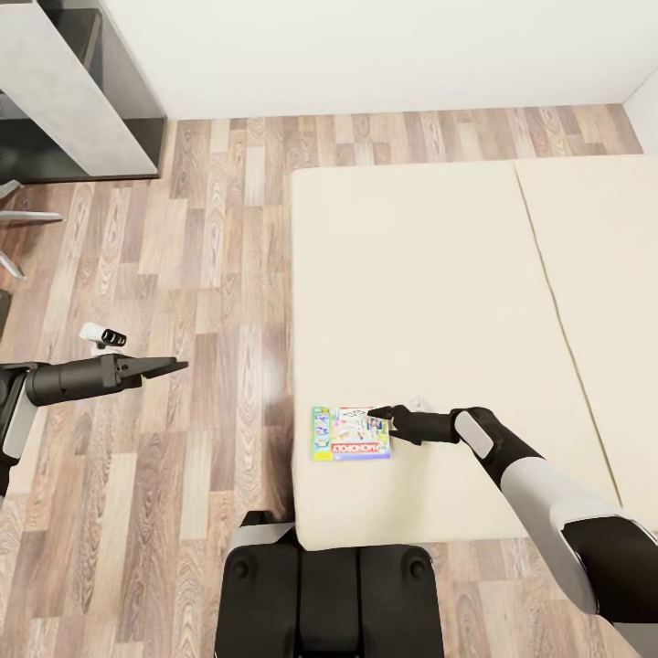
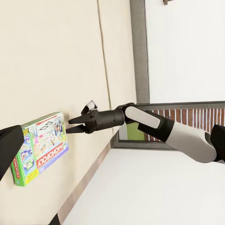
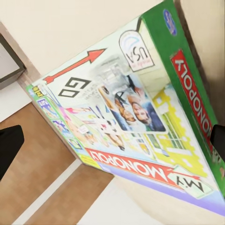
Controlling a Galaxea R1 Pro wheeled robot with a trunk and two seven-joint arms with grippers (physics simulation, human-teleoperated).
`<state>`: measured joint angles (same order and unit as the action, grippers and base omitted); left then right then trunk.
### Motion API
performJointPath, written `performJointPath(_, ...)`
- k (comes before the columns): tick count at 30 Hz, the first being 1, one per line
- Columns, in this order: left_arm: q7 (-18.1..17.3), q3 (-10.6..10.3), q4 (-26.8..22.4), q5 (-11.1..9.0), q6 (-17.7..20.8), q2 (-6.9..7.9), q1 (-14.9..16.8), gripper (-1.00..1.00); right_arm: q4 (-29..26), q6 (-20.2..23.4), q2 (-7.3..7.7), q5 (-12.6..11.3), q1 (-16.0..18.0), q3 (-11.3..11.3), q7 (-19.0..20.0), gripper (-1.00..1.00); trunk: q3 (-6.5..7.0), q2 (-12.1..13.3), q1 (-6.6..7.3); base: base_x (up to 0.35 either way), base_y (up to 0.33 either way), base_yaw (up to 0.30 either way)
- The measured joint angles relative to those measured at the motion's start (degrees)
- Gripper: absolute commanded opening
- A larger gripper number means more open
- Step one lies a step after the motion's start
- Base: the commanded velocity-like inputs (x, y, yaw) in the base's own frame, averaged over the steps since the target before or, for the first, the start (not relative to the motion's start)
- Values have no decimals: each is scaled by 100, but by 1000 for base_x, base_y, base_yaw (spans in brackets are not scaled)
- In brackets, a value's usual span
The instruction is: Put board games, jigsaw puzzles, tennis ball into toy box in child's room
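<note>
One board game [image 1: 351,433] lies by the bed's [image 1: 439,274] near edge, right tool [image 1: 376,419] above it.

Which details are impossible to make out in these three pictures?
- Head view: whether the right tool touches the board game; the tips overlap its edge.
- Right wrist view: the board game's lower right corner, cut off by the frame.
- Head view: the table top, cut off by the frame.
- Left wrist view: the left tool, only a dark shape at the edge.
</note>
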<state>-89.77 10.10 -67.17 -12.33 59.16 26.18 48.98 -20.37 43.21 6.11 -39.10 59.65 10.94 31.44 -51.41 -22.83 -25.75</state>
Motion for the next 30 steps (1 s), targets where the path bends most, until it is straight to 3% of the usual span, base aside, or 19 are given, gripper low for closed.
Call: performJointPath(30,0,-6,2,-1,0,0,-3,100,-1,-8,-58,6,0,1,-1,100,0,0,0,0,34,0)
